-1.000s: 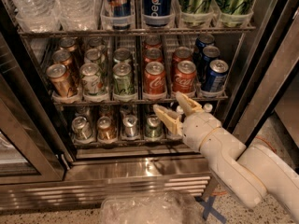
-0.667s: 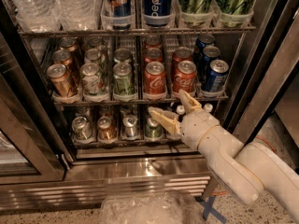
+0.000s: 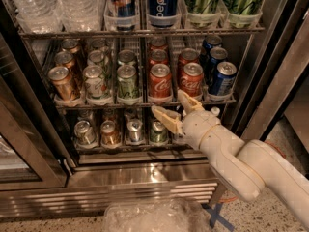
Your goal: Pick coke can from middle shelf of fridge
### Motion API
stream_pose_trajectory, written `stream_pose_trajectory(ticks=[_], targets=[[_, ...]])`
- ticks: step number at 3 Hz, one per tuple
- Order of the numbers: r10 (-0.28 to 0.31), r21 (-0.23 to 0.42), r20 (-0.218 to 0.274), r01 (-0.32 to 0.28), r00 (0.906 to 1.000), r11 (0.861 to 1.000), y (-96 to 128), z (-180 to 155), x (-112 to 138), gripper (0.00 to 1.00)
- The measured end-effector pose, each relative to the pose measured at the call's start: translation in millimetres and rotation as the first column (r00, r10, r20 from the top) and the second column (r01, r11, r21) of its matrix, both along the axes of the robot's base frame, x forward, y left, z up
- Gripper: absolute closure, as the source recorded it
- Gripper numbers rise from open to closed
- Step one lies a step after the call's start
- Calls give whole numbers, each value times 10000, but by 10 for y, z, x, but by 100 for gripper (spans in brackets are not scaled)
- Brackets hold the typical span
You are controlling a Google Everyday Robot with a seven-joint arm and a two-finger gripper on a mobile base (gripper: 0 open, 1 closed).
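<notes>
- The gripper (image 3: 168,102) sits just in front of the middle shelf (image 3: 72,105) of the fridge (image 3: 135,178). It is low against the front rail (image 3: 137,103), with its fingers spread apart and holding nothing.
- One finger points left just below the rail. The other rises in front of the gap between the two front red cans. We read the spread as set for a can's width.
- The coke can (image 3: 160,83) stands upright in its white cup at the front of its lane, untouched.
- A second red can (image 3: 191,79) stands just beside it on the right, and more red cans stand behind both.
- We cannot tell which front can is aimed at. The gripper lies lower than both, so we judge it must rise before closing in.
- The cans queue front to back, so only the front can of each lane is open to a grasp.
- The green-and-white cans (image 3: 126,81) stand just left of the red lanes and the blue cans (image 3: 222,79) just right. The gaps look tight, so a finger may nudge a neighbour.
- The rail crosses the cans' feet and may catch the lower finger.
- The arm (image 3: 241,158) comes in from lower right, across the lower shelf's cans (image 3: 111,132).
- The water bottles (image 3: 48,4) above are well clear.
</notes>
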State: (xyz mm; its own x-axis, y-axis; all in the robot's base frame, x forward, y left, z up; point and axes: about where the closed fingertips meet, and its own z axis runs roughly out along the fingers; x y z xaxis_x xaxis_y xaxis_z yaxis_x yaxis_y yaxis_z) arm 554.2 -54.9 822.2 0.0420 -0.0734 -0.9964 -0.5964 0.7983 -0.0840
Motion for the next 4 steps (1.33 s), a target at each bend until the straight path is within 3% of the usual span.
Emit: stream_pose_trajectory(ticks=[4], targets=[[229,30,778,-232,9967,9997,98,162,451,31]])
